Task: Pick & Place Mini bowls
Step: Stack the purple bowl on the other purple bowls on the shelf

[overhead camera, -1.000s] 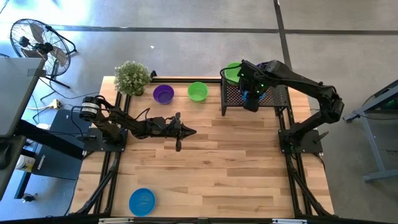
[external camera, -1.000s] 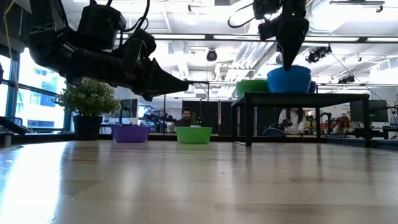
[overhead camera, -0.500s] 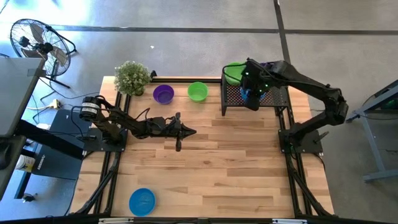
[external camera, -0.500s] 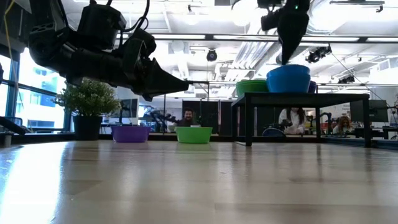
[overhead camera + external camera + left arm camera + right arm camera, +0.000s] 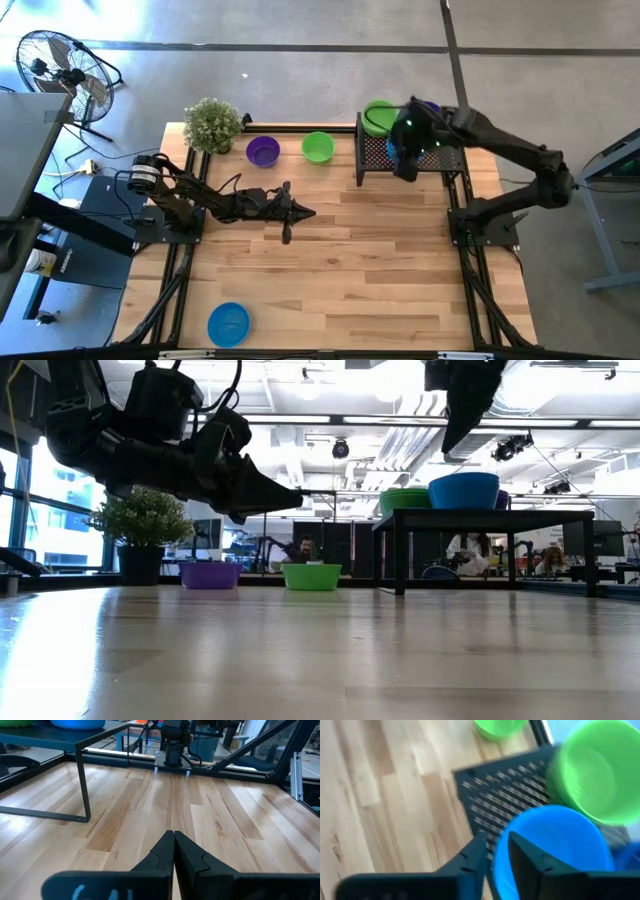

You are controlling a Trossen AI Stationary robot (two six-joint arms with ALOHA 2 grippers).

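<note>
Two dark jointed arms carry looping black cables.

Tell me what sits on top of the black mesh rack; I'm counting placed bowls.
On the black mesh rack: a green bowl, a blue bowl and a purple bowl. The right gripper hangs above the blue one. The arm covers the rest of the rack top.

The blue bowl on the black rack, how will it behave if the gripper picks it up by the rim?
The blue bowl looks like thin plastic, so probably light and stiff. Its smooth rim might slip between narrow fingers. Standing on the black rack beside a green bowl, it may nudge that one if tilted.
</note>
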